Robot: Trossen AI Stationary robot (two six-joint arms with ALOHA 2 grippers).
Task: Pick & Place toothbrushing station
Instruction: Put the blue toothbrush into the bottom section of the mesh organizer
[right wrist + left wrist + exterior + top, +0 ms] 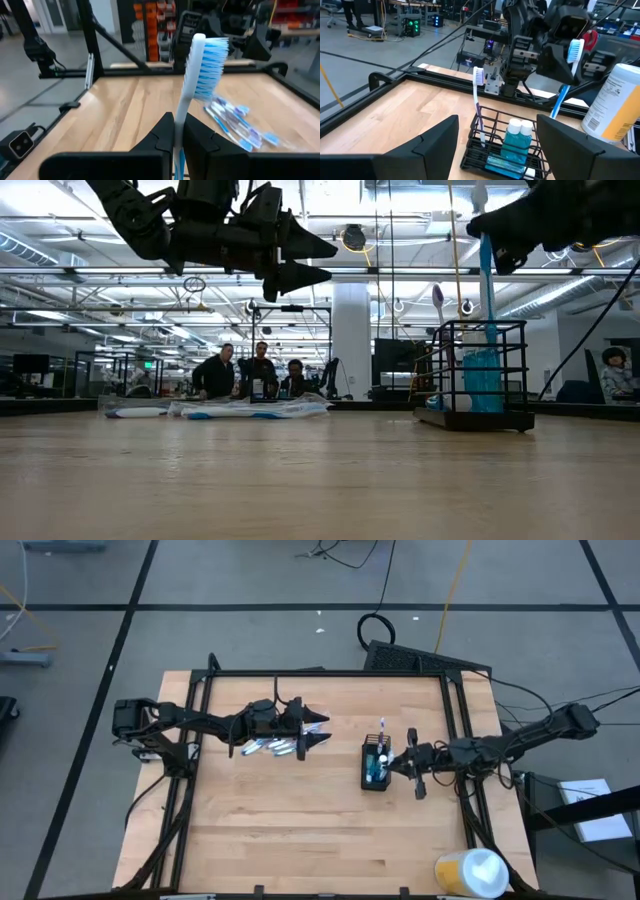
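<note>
The black wire-mesh cup (pixel 375 766) stands on the table right of centre. It holds a white toothbrush (pixel 478 85) standing upright and small blue tubes with white caps (pixel 516 135). My right gripper (pixel 405 762) is beside the cup, at its right edge, shut on a blue-and-white toothbrush (pixel 200 65). A pile of toothbrushes (pixel 268 747) lies flat on the table left of centre. My left gripper (pixel 318 730) hangs open and empty above that pile; the low view (pixel 305 262) shows it high up. My right gripper pinches the toothbrush's handle (pixel 179 131) between its two fingers, below the bristle head. The fingers come level from the table's right and lie across the handle. The brush stands nearly upright, head up (pixel 575 50), and its blue lower part (pixel 487 280) reaches down toward the cup's top.
A yellow-and-white tub (pixel 470 873) stands at the table's near right corner. A black frame (pixel 320 673) runs along the table's far and side edges. People stand in the room beyond the table (pixel 255 372). Bare wood lies between the cup and the near edge.
</note>
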